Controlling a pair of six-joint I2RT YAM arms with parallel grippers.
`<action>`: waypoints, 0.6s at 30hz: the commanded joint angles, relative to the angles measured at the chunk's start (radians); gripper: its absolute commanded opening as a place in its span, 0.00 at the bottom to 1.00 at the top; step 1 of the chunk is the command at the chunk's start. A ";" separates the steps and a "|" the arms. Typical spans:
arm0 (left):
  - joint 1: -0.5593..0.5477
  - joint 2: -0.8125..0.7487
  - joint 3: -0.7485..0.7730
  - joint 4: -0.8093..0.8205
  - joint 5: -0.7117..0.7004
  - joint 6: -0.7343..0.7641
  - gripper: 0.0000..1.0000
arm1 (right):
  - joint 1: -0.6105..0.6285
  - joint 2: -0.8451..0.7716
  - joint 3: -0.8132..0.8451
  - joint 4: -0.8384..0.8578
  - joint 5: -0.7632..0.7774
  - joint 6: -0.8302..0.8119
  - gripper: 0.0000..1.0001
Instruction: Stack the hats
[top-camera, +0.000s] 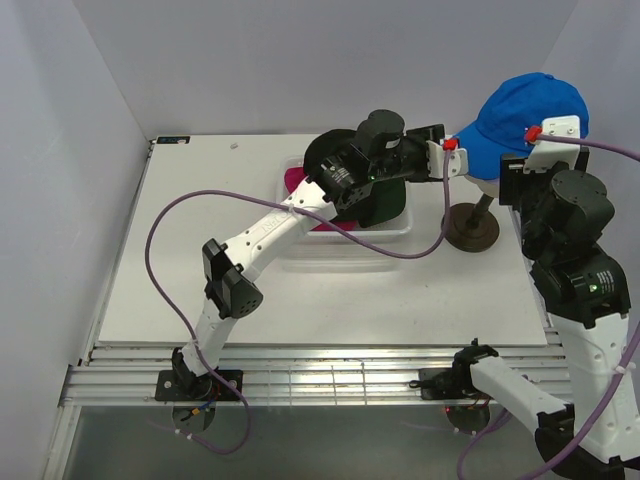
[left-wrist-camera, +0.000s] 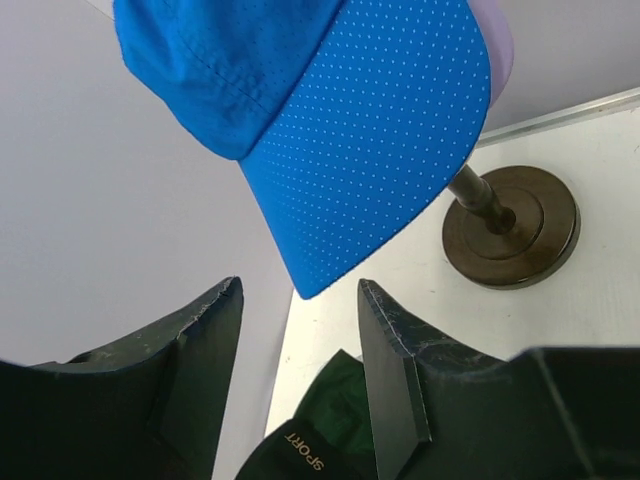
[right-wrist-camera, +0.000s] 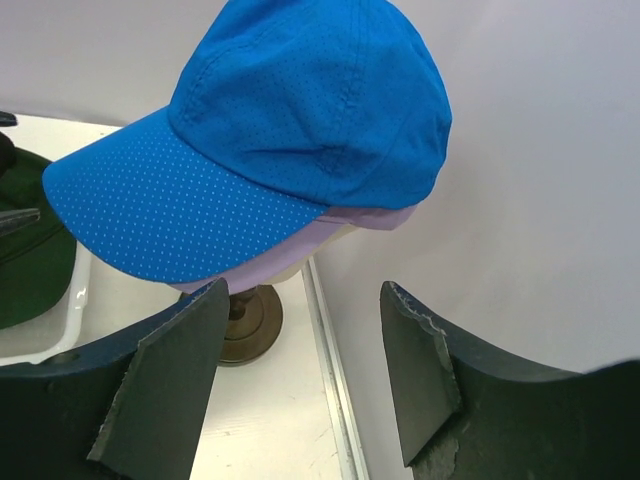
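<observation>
Both pairs of fingers are spread wide and hold nothing: the left fingers (left-wrist-camera: 205, 350) just short of the brim of the bright blue cap (left-wrist-camera: 370, 150), the right fingers (right-wrist-camera: 170, 380) facing its crown. Mid-surface (top-camera: 300, 290), the white basket (top-camera: 400, 238) holds the dark green cap (top-camera: 388, 205) and the magenta cap (top-camera: 297, 180) (largely hidden under the left arm). Farther back, the bright blue cap sits over the lavender cap (right-wrist-camera: 345, 222) atop the brown stand (top-camera: 472, 228), beside the basket.
</observation>
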 joint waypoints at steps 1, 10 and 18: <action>-0.006 -0.092 0.042 -0.064 0.024 -0.043 0.60 | 0.002 0.054 0.097 0.024 0.044 0.042 0.67; 0.012 -0.158 0.058 -0.249 0.017 -0.154 0.64 | -0.036 0.274 0.278 0.057 0.132 -0.016 0.67; 0.035 -0.207 -0.037 -0.282 0.004 -0.172 0.66 | -0.175 0.321 0.214 0.116 0.115 -0.045 0.68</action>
